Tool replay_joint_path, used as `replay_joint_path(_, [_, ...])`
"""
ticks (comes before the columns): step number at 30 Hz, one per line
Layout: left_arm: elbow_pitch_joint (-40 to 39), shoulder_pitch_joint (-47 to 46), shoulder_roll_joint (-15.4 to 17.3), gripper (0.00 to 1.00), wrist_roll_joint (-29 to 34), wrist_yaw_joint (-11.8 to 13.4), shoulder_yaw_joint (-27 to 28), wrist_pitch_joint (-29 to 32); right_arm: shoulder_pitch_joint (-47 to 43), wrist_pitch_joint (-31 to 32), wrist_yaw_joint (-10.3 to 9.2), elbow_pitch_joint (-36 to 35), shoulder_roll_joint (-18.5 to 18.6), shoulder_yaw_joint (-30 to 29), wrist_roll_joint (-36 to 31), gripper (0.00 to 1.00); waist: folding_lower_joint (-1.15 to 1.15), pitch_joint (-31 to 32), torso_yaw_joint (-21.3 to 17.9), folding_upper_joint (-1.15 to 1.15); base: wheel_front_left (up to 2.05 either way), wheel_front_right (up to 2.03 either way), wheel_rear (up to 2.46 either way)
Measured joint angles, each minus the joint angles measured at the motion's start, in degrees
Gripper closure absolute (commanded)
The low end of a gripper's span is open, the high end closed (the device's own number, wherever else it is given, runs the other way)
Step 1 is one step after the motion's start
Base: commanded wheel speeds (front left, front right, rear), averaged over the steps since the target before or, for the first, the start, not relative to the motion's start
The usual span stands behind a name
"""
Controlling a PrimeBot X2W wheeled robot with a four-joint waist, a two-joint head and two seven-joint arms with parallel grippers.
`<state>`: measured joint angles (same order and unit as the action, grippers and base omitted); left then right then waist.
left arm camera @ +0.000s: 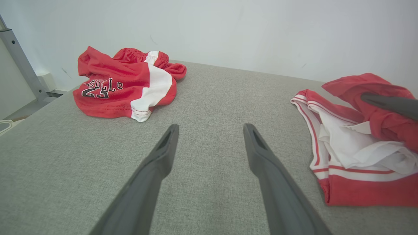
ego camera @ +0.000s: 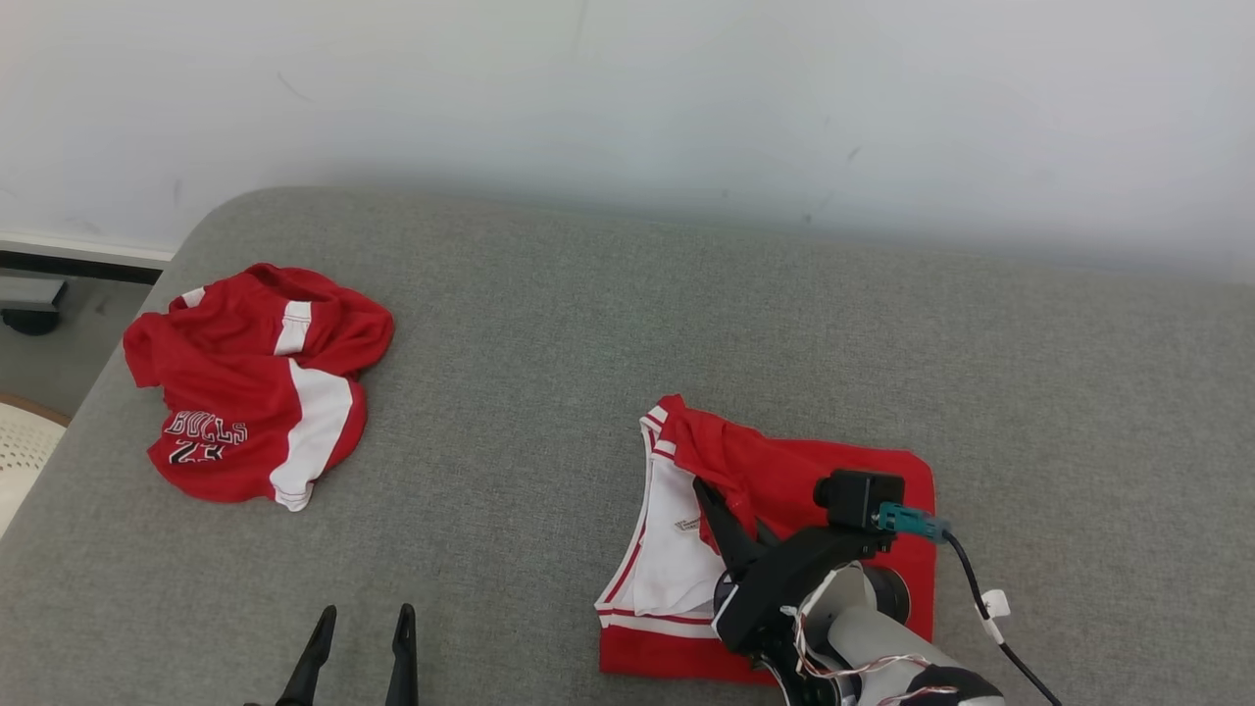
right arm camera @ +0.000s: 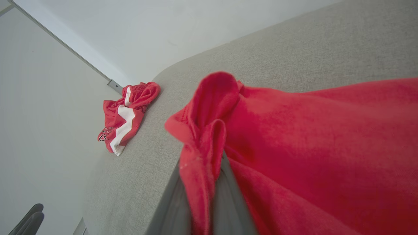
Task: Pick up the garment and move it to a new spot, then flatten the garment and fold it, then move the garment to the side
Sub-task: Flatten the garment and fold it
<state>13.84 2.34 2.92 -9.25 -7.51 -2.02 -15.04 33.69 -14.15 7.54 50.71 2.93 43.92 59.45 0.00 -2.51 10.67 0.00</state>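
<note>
A big grey padded top [ego camera: 588,324] sits in front of a white wall [ego camera: 627,98].

Closest to the robot, the left gripper [ego camera: 367,610] hangs over bare grey cloth. Its two fingers are wide apart and hold nothing.

A bit further in and to the right is the right gripper [ego camera: 708,490]. Its fingers are pinched tight on a red flap of the red and white garment [ego camera: 833,471]. The garment lies on the right part of the top, close to the near edge. It is mostly flat. The held flap is at its far left corner and is lifted up, so the white side shows under it on the left.

The right arm is right on the garment, and the left gripper is well away from it, on its left. I think the fold is under way. The flap looks ready to be laid across the garment.

There is lots of bare grey room in the middle, to the right, and back toward the wall.

Far off at the left sits a crumpled red Bulls garment [ego camera: 255,382], well apart from the first one. It lies near the rounded left edge, where the floor [ego camera: 59,343] begins.
</note>
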Motion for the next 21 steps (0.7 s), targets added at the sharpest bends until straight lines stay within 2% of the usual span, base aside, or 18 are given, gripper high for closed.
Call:
replay_joint_path(6, [0.12, -0.22, -0.01, 0.0, -0.16, 0.0, -0.54, 0.0, 2.43, -0.78, 0.0, 2.59, 0.02, 3.36, 3.49, 1.0, 0.0, -0.09, 0.25, 0.0, 0.0, 0.0, 0.0])
replay_joint_path(10, [0.14, -0.23, 0.0, 0.0, -0.16, 0.0, -0.57, 0.0, 4.03, -0.87, 0.0, 3.5, 0.01, 3.05, 4.02, 1.0, 0.0, -0.08, 0.42, 0.0, 0.0, 0.0, 0.0])
replay_joint_path(12, [0.14, -0.23, -0.01, 0.0, -0.16, 0.0, -0.59, 0.0, 4.11, -0.98, 0.0, 3.91, 0.01, 2.7, 3.98, 0.53, 0.0, -0.03, 0.48, 0.0, 0.0, 0.0, 0.0])
replay_joint_path(13, [0.15, -0.23, 0.0, 0.0, -0.18, 0.0, -0.56, 0.0, 4.13, -0.98, 0.0, 3.9, 0.01, 2.45, 3.83, 0.0, 0.0, 0.01, 0.5, 0.0, 0.0, 0.0, 0.0])
replay_joint_path(17, [0.07, -0.21, 0.0, 0.0, -0.36, 0.0, -0.23, 0.0, 4.25, -0.99, 0.0, 2.89, 0.01, 1.22, 2.36, 0.0, 0.0, 0.03, 0.31, 0.0, 0.0, 0.0, 0.0])
replay_joint_path(21, [-0.12, -0.07, -0.01, 0.0, -0.53, 0.0, 0.26, 0.0, 5.25, -1.0, 0.01, -0.96, -0.01, -2.14, -0.47, 0.0, 0.0, 0.04, -0.36, 0.0, 0.0, 0.0, 0.0])
